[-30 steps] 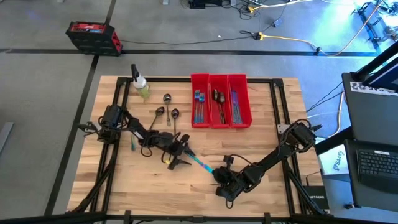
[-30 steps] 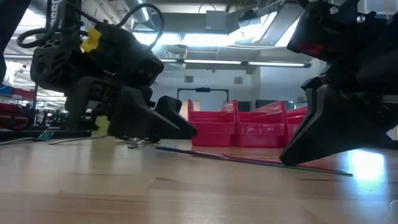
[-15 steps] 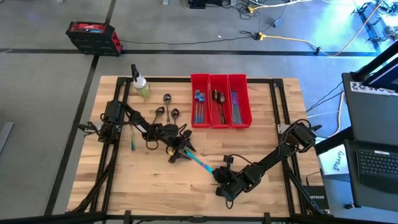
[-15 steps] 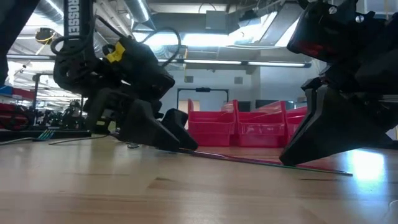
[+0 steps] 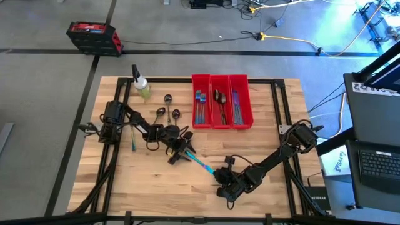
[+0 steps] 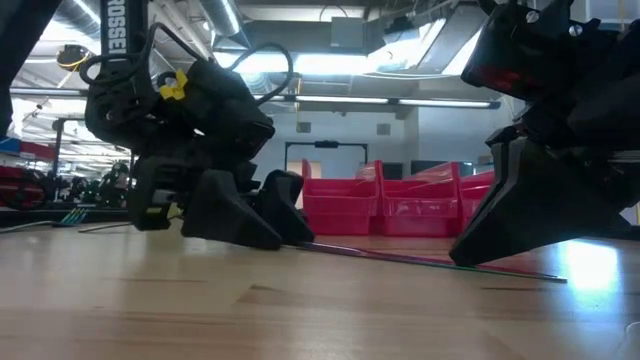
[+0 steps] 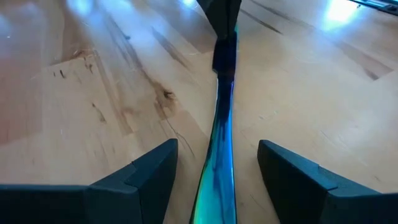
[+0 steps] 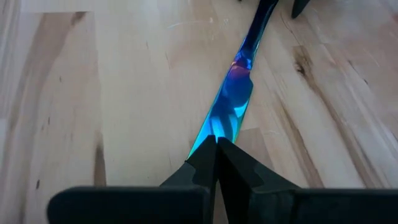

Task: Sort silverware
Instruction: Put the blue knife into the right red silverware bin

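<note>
An iridescent blue-teal knife (image 5: 200, 161) lies flat on the wooden table between my two grippers. My right gripper (image 5: 216, 172) is shut, and its tips rest on the knife's blade end (image 8: 214, 144). My left gripper (image 5: 181, 152) is open at the knife's other end. Its two fingers (image 7: 149, 171) stand on either side of the handle (image 7: 219, 149) with a gap on each side and touch nothing. In the low view the knife (image 6: 380, 254) runs from under my left gripper (image 6: 290, 232) to my right gripper (image 6: 458, 260). My right gripper presses its shut fingertips (image 8: 205, 155) down on the knife's blade near its end (image 8: 219, 127). The fingers slant down from the table's near right side and lie along the knife. The knife lies on the table, its handle pointing toward my left gripper.
Three red bins (image 5: 222, 103) holding sorted silverware stand at the far middle. Three spoons (image 5: 167, 111) lie left of them, a teal piece (image 5: 133, 140) lies by the left arm, and a spray bottle (image 5: 141, 86) stands at the far left.
My left gripper has swung toward the knife's handle end, sunk a little and rolled slightly; its open fingers now stand on either side of the handle. The knife and my right gripper have kept still.
</note>
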Robot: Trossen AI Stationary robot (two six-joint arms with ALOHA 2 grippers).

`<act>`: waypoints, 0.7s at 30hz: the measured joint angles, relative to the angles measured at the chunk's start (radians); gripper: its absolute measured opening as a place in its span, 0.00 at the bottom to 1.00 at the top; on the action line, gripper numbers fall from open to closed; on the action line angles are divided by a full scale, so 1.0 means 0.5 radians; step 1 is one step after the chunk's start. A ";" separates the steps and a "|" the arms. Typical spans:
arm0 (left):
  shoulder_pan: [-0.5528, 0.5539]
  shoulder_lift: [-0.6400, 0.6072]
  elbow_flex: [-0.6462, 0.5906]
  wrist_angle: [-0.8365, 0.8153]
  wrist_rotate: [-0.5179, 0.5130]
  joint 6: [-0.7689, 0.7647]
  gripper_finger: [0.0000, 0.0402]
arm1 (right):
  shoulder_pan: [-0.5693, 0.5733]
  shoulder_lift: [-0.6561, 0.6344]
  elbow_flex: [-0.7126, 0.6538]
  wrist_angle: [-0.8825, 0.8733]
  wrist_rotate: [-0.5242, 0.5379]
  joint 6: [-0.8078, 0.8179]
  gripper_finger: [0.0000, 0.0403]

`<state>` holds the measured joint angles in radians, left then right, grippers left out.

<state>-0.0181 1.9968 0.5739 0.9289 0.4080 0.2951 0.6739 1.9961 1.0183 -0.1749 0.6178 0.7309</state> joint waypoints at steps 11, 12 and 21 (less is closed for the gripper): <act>-0.015 0.109 0.002 0.007 -0.007 -0.111 0.42 | 0.000 0.000 0.000 0.004 0.000 0.002 0.00; -0.019 0.110 0.002 0.008 -0.008 -0.104 0.41 | 0.000 0.000 0.000 0.004 0.000 0.002 0.00; -0.026 0.117 -0.002 0.042 -0.008 -0.076 0.24 | 0.000 0.000 0.000 0.008 -0.002 0.007 0.00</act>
<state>-0.0311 2.0552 0.5728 0.9501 0.4042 0.2571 0.6739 1.9961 1.0183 -0.1711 0.6167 0.7346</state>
